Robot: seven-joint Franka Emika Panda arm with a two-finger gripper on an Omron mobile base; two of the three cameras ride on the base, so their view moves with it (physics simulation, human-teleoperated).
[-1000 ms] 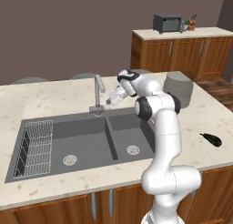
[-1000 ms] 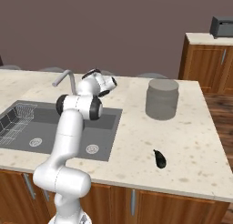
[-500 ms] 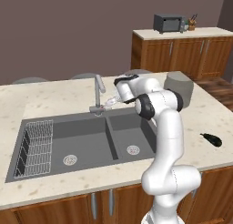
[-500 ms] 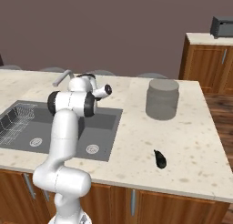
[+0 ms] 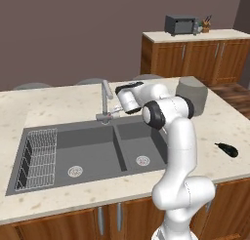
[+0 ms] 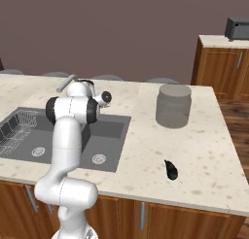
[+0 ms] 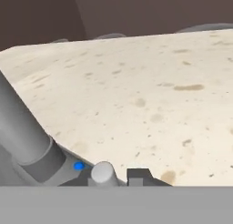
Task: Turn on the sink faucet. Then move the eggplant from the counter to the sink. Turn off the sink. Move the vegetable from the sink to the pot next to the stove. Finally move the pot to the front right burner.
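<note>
Left base view: my gripper (image 5: 116, 110) is right at the sink faucet (image 5: 104, 100) base, can't tell if it's clenched. Eggplant (image 5: 227, 149) lies near the counter (image 5: 58, 105) right edge, long axis slanting toward the front right corner.

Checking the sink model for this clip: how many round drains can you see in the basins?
2. One drain lies in the left basin of the sink, beside the wire rack; the other drain lies in the right basin, beside the arm. None seems hidden.
</note>
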